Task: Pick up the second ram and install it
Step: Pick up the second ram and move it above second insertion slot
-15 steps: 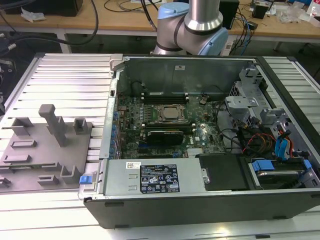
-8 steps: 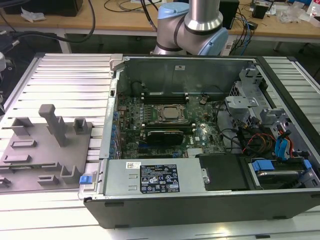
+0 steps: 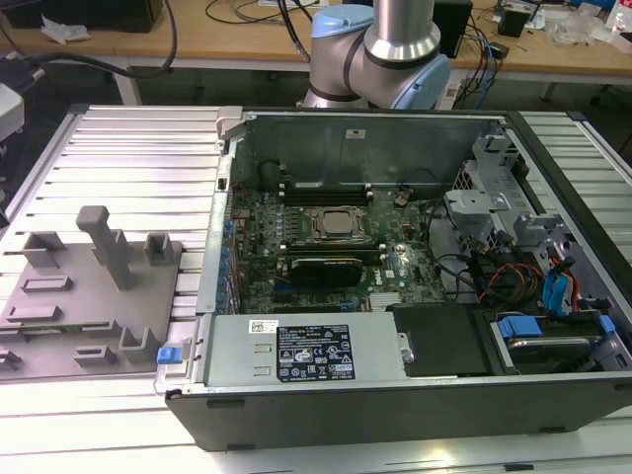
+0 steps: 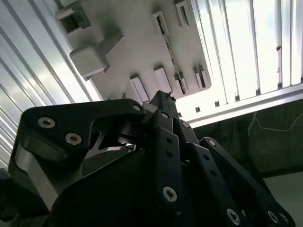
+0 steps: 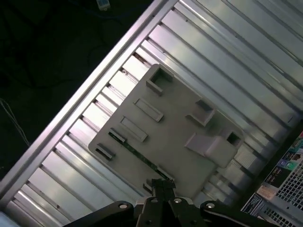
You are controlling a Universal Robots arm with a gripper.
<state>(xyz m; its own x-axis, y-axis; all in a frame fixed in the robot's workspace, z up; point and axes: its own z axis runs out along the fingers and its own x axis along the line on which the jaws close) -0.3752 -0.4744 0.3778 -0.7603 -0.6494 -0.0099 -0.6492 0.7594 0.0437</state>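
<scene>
In the exterior view, a grey holder plate [image 3: 94, 296] lies on a ribbed metal table [image 3: 128, 148]. An open computer case [image 3: 395, 247] stands just beside the plate, on the exterior view's right. The arm [image 3: 380, 44] rises behind the case.

In the first wrist view, the stick of memory [image 5: 137, 152], thin and dark green, sits in a long slot along one edge of the plate. The claw [image 5: 162, 183] hangs above that edge, near one end of the stick, apart from it. Its tips are pressed together and pinch nothing.

In the second wrist view, the claw [image 4: 163, 97] again shows its tips together, over the plate, with the plate's tall post [image 4: 92, 59] well off to one side.
</scene>
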